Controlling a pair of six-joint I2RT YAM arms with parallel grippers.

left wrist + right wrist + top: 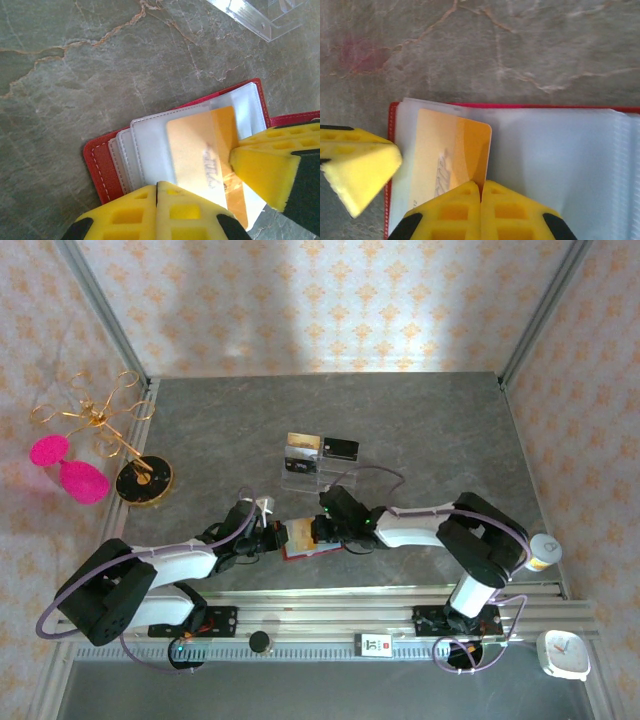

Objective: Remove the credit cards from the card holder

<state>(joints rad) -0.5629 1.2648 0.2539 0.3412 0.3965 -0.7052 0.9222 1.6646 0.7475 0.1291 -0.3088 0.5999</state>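
Observation:
The red card holder [305,540] lies open on the grey table between both grippers. An orange credit card [472,142] sticks partly out of a clear sleeve [560,160]. The part still under the plastic looks paler. My right gripper [481,192] is shut on the card's exposed edge, which runs into the seam between the jaws. In the left wrist view the same card [200,150] lies across the fanned sleeves, with the right gripper's finger [267,167] on it. My left gripper [157,192] is shut and sits over the sleeves at the holder's [102,162] end. I cannot tell whether it pinches anything.
A clear acrylic stand [315,468] behind the holder carries a gold card [302,445] and a black card [341,448]. A gold wire rack [95,415] with pink pieces and a black disc [145,480] stand at the far left. A pill bottle [543,552] is at the right.

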